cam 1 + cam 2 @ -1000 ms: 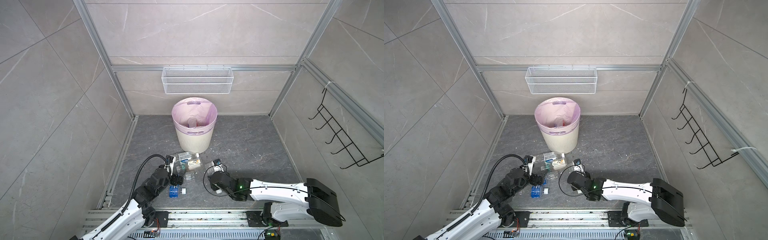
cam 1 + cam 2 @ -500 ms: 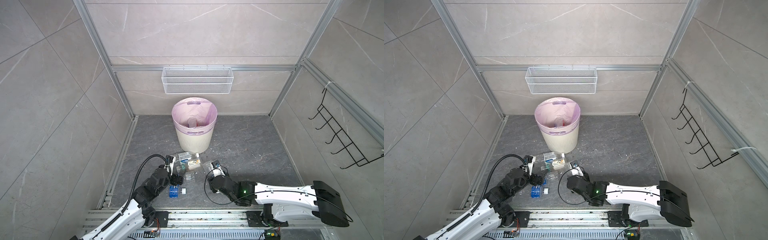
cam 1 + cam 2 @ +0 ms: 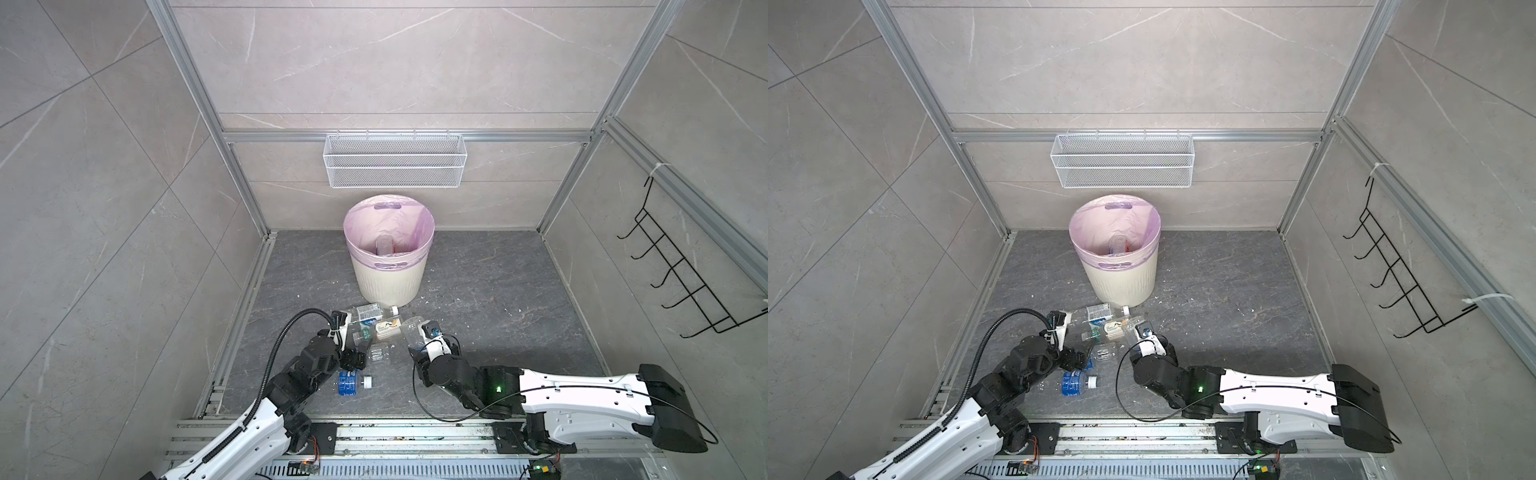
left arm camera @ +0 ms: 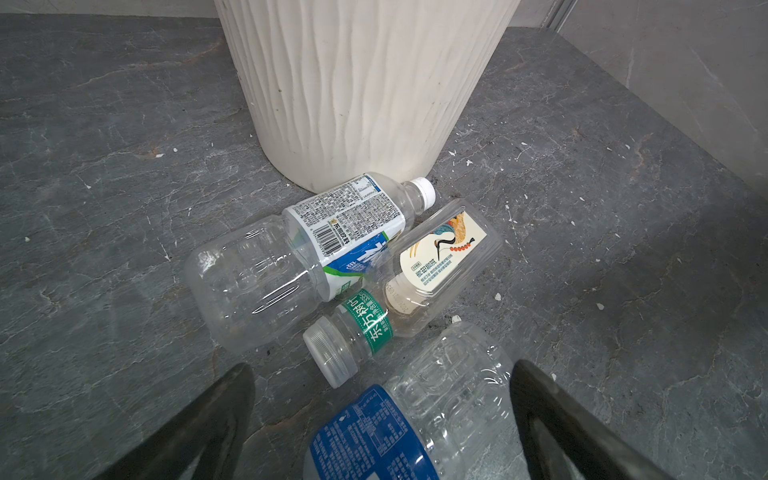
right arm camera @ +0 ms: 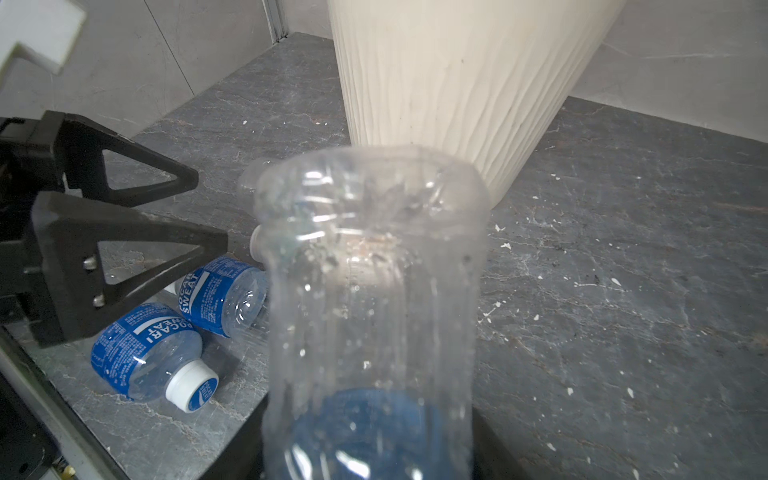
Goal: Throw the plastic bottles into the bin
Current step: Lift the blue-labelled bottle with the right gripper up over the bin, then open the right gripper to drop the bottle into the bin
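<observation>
Holding a clear bottle (image 5: 370, 291): right gripper (image 3: 417, 344) fingers clamped on its blue-labelled end, bin (image 3: 388, 286) close at 12 o'clock. Best raised well above the rim before letting go. Left gripper (image 4: 382, 368) fingers apart, straddling a blue-label bottle (image 4: 415, 415) at 6 o'clock.

Clear plastic bottles (image 3: 368, 312) on their sides beside upright, pink-lined cream bin (image 3: 388, 282).

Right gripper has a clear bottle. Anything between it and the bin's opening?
Only the bin's own ribbed wall: the clear bottle in the right gripper sits low in front of it, below the rim. Loose bottles lie on the floor at its base. Nothing visible covers the opening.
</observation>
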